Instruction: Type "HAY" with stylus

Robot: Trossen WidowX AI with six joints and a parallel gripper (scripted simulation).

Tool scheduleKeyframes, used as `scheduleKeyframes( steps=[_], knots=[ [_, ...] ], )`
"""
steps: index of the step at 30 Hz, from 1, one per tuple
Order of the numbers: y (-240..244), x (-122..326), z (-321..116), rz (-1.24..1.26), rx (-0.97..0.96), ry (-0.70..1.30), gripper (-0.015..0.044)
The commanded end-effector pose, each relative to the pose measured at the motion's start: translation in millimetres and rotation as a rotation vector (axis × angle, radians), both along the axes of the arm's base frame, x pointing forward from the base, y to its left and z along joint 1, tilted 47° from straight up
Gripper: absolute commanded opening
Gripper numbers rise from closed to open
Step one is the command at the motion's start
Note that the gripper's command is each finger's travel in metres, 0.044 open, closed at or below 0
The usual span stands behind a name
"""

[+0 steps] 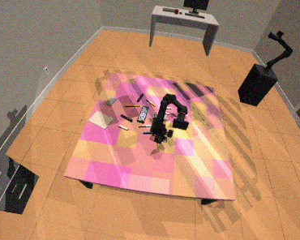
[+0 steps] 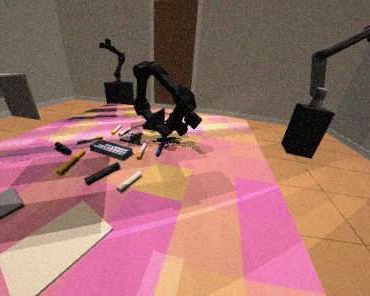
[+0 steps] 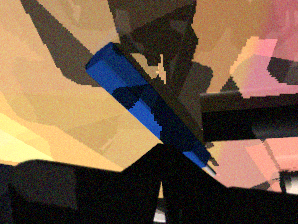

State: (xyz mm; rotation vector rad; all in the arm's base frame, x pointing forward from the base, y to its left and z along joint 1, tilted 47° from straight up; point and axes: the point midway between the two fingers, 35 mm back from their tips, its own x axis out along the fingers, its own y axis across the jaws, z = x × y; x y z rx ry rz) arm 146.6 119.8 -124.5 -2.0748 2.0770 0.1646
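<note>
The blue stylus [image 3: 145, 117] lies slanted across the wrist view, its thick end at the upper left and its thin pale tip at the lower right. My gripper [image 3: 163, 151] [image 2: 164, 135] is shut with nothing seen between its fingertips. The fingertips come together at the stylus's lower edge and hide a small part of it. Whether they touch it I cannot tell. The small dark keyboard [image 1: 143, 114] [image 2: 111, 149] with pale keys lies on the table, left of the arm in the top and exterior views.
A dark bar lies right of the stylus. A blue-ended pen [image 1: 146, 133] [image 2: 159, 150] lies beside the gripper. A yellow marker [image 2: 71, 162], black marker [image 2: 102, 173] and white marker [image 2: 130, 181] lie around the keyboard. A pale flat square [image 1: 100, 120] lies farther left.
</note>
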Motion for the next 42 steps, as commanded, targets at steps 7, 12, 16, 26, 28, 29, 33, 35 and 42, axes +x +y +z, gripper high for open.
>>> scheduleKeyframes(
  steps=[7, 12, 16, 26, 28, 29, 33, 35, 42],
  knots=[
    [28, -2, 16, -0.014, 0.026, -0.015, 0.0000],
    [24, -2, 13, -0.002, 0.021, -0.009, 0.0053],
    [25, -2, 14, -0.003, 0.023, -0.010, 0.0150],
    [25, -2, 14, -0.003, 0.023, -0.010, 0.0000],
    [25, -2, 14, -0.003, 0.023, -0.010, 0.0000],
    [25, -2, 14, -0.003, 0.023, -0.010, 0.0000],
    [25, -2, 14, -0.003, 0.023, -0.010, 0.0000],
    [25, -2, 14, -0.003, 0.023, -0.010, 0.0000],
    [26, -2, 17, -0.039, 0.046, -0.360, 0.0150]
  ],
)
